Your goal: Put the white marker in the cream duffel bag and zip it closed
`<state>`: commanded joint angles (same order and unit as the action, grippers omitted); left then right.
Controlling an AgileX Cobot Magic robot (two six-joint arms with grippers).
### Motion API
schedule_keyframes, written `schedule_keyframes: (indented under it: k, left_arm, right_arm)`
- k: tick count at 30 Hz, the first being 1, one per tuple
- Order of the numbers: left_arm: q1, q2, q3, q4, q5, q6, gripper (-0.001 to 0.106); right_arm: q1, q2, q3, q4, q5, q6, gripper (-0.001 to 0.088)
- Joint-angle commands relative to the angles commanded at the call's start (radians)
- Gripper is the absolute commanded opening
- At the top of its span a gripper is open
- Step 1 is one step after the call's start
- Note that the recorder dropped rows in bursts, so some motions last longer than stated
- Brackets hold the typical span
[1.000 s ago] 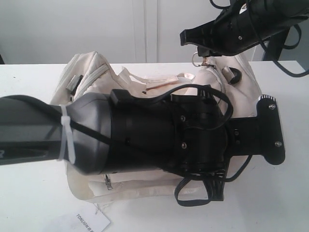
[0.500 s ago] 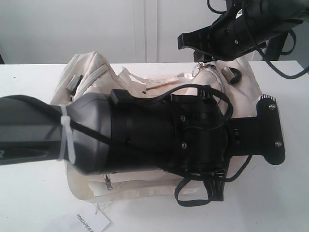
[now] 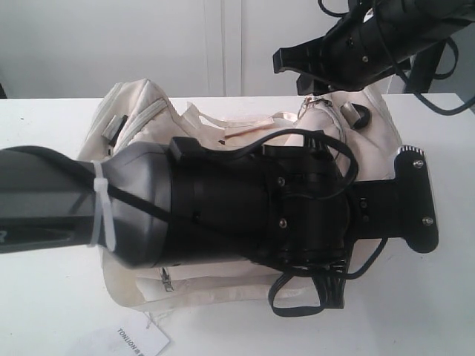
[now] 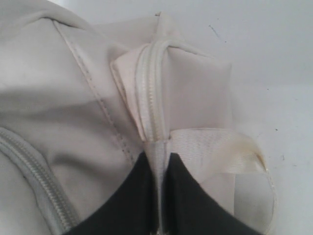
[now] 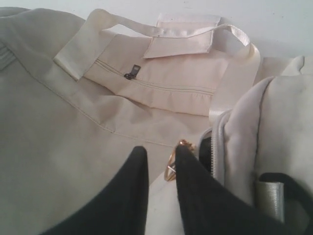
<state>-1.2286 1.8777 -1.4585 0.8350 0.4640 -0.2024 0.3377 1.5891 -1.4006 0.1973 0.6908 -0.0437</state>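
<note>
The cream duffel bag (image 3: 141,111) lies on the white table, mostly covered by my left arm (image 3: 245,200). In the left wrist view my left gripper (image 4: 158,155) is shut on the cream fabric tab at the end of the bag's top zipper (image 4: 149,88). Above the bag's right end, my right gripper (image 3: 286,61) hangs with its jaws apart (image 5: 160,149). The gold round pull (image 5: 172,169) rests loose against the inner side of one finger, beside the zipper (image 5: 216,147), with a dark slit showing there. The white marker is out of view.
A white paper tag (image 3: 137,343) with black print lies at the table's front edge. The bag's handle strap (image 5: 234,63) and front pocket zip pull (image 5: 132,72) lie beyond the right gripper. A grey buckle (image 5: 269,193) sits on the bag's end.
My right gripper has opened and let go of the gold pull, which dropped onto the bag, and the gripper sank slightly. The left arm has not moved.
</note>
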Motion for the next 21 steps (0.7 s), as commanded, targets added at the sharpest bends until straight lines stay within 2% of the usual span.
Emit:
schedule_keyframes:
  k: [4,5,15,21]
  left_arm:
    - [0.000,0.000,0.000,0.000,0.000,0.000,0.000]
    - [0.000,0.000,0.000,0.000,0.000,0.000,0.000]
    - [0.000,0.000,0.000,0.000,0.000,-0.002,0.000]
    - [0.000,0.000,0.000,0.000,0.000,-0.002,0.000]
  right_arm:
    - [0.000,-0.020,-0.028,-0.018,0.060,-0.003,0.0014]
    - [0.000,-0.024,-0.031,-0.018,0.070,-0.003,0.0000]
    - [-0.006,-0.060,-0.035,-0.018,0.148,-0.004,0.0000]
    - [-0.107,-0.067,-0.054,0.088,0.264,-0.007,0.0000]
